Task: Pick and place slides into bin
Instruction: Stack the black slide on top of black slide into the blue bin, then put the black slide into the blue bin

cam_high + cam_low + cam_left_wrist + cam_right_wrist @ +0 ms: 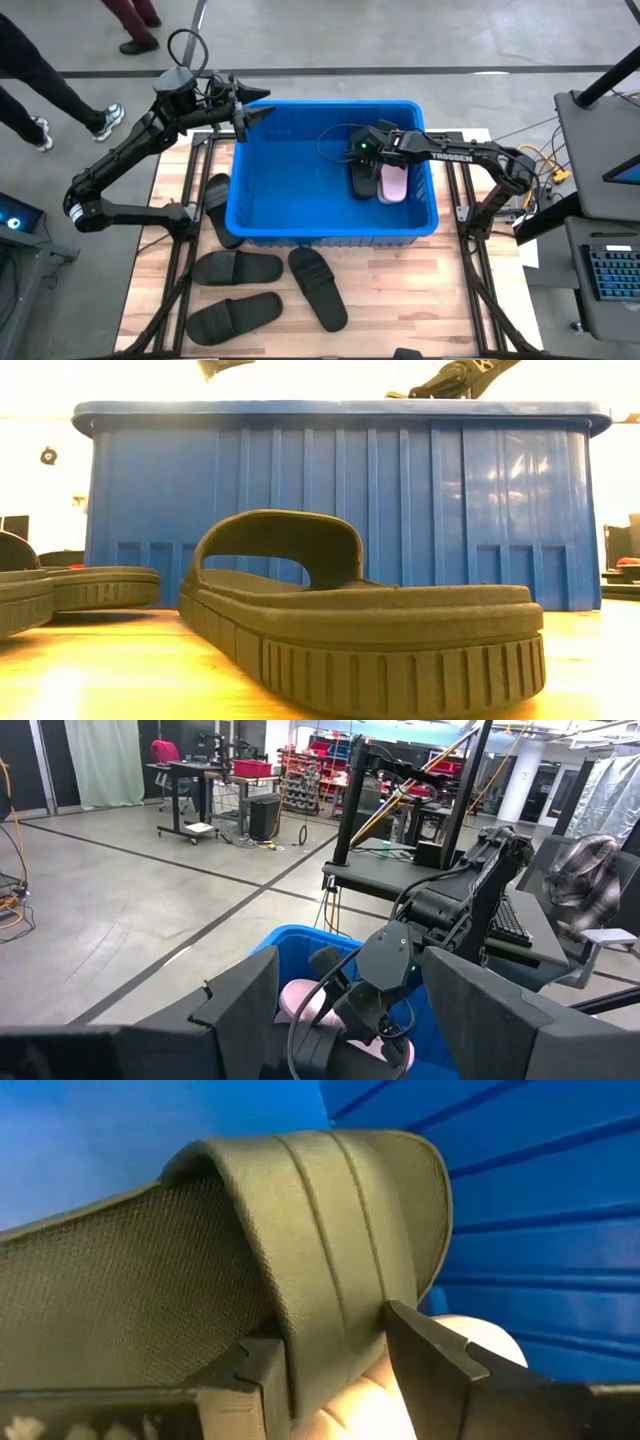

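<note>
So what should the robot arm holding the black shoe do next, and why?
Probably open its fingers and let go. The right gripper pinches the strap of a matte black slide that is already inside the big blue plastic bin, beside a pale pink slide. Four black slides remain outside the bin on the wooden table.

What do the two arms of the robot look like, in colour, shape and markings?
Both arms are matte black and built of slim jointed links. The right arm carries white TROSSEN lettering on its forearm and a small green light near the wrist. Black cables loop over the left arm at its wrist. The jaws are flat, angular dark plates.
</note>
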